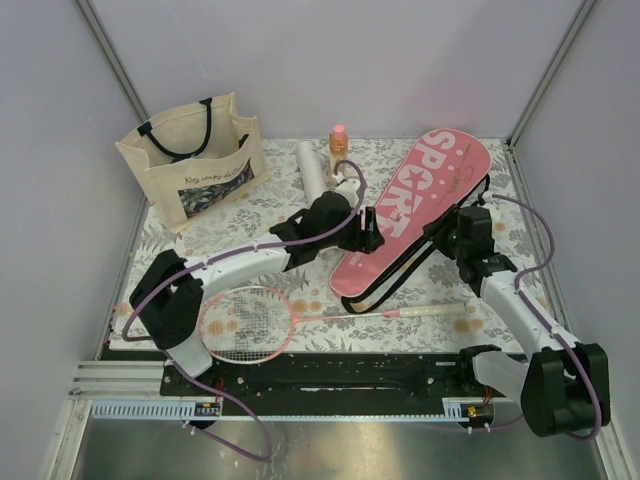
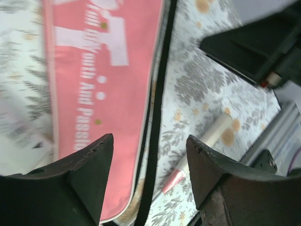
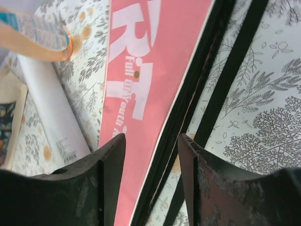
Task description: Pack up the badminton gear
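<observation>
a: so, which step in hand?

b: most likely opening up the pink cover (image 1: 415, 215) for loading. left gripper (image 1: 372, 235) hovering over its narrow lower half, jaws wide, nothing between them. right gripper (image 1: 441, 233) at the cover's right edge, just above the black strap (image 1: 400, 275), jaws likewise apart and empty.

a: and the gear?

b: one racket (image 1: 250, 322) flat on the table (image 1: 500, 290), just in front of the cover, head off to the cover's left, white handle running past its narrow end. no second racket in sight; maybe inside the cover, cannot tell. white tube (image 1: 312, 165) lying left of the cover's upper part, beside the orange bottle (image 1: 339, 140). tote bag (image 1: 195, 160) well left of the cover.

a: next move?

b: probably closing one claw on the cover's right edge to lift the top layer, and pinning the lower layer with the other. thin fabric, so calls for a low, flat pinch right at the seam; too high and only air. after that, fetching the racket from in front of the cover.
</observation>
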Tool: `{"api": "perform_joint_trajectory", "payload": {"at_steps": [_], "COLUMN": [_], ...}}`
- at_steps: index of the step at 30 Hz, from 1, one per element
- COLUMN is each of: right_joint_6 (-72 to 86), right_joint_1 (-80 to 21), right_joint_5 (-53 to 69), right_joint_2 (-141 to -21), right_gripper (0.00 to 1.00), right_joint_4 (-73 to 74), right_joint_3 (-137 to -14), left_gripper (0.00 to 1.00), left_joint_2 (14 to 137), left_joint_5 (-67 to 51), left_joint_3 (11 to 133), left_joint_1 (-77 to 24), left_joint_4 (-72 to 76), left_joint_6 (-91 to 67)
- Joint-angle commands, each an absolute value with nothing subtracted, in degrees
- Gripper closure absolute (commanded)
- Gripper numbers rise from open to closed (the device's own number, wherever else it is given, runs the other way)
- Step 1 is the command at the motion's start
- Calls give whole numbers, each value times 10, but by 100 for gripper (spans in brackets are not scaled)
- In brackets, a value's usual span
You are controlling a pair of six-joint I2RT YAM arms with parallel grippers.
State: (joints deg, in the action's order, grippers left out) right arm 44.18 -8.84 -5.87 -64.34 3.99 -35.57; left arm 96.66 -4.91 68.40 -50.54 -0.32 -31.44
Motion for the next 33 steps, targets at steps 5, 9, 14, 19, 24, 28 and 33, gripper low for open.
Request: {"api": "perform_joint_trajectory", "payload": {"at_steps": [5,9,14,19,24,28,33], "right_joint_6": [209,134,65,-17,-30,-32,-55], "right_joint_1": [-131,-218,-338,-452,-540,-585,-618], "right_joint_5": [110,170,206,199,166,133,94], "right_joint_2": [-570,-570,-602,-677,-756,-832,-917], "right_gripper": [44,44,45,45,45,46,47], "right_joint_4": [97,105,95,90,43,6,8], "right_joint_3": [-398,-404,-403,-424,-454,-476,-524], "left_gripper": [27,24,16,16,16,16,13], "left_joint_2": [868,814,728,652,585,546,537], "left_joint_5": [122,161,214,234,291,307,309], "left_joint_3": [658,623,571,542,527,517,514], "left_joint_1": [-433,-389,-345,-302,-296,-293,-291], "left_joint_4": [-187,-252,-322,-368,-379,-373,-366], "left_joint_6": [-382,-429,-496,-528,-498,-493,-472]}}
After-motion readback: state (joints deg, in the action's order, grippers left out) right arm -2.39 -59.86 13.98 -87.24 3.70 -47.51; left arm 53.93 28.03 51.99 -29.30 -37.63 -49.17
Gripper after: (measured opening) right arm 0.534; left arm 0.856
